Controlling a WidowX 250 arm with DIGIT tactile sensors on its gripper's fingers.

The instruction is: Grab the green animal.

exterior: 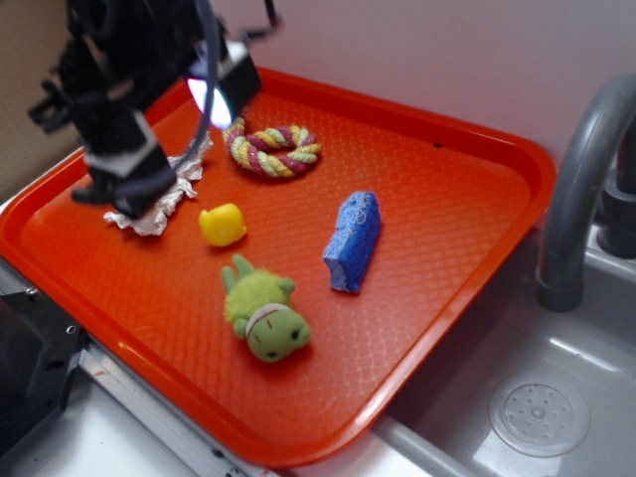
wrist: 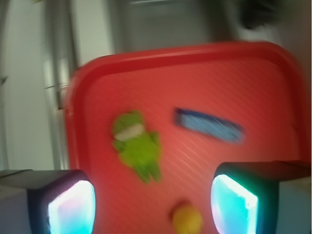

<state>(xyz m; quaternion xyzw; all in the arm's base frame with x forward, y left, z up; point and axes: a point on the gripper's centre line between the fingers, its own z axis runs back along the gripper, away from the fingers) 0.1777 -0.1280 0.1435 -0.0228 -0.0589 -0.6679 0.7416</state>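
The green animal (exterior: 263, 316) lies on the red tray (exterior: 437, 199), in the near-centre portion of the tray in the exterior view. Its smooth olive head, marked with a white-and-red band, points toward the near tray rim; its fuzzy lime body and stubby legs point toward the tray centre. Nothing touches it.

A yellow duck (exterior: 222, 225) sits just beyond the green animal, apart from it. A blue block (exterior: 353, 240) lies to the right of both, near the tray centre. A braided rope ring (exterior: 272, 149) in red, yellow and white rests near the far rim. A crumpled white cloth (exterior: 159, 204) lies at the left side of the tray, partly covered by the arm.

The tool (wrist: 151, 202) hangs above the left part of the tray, over the cloth, well apart from the green animal. In the wrist view its two fingers (wrist: 73, 207) stand spread wide at the lower corners, with bare tray between them: the tool is released and grasps nothing. That view is blurred; the green animal (wrist: 136, 144) appears ahead of the fingers, the duck (wrist: 187, 219) between them at the lower edge.

A grey sink (exterior: 537, 397) and faucet (exterior: 586, 179) adjoin the tray on the right
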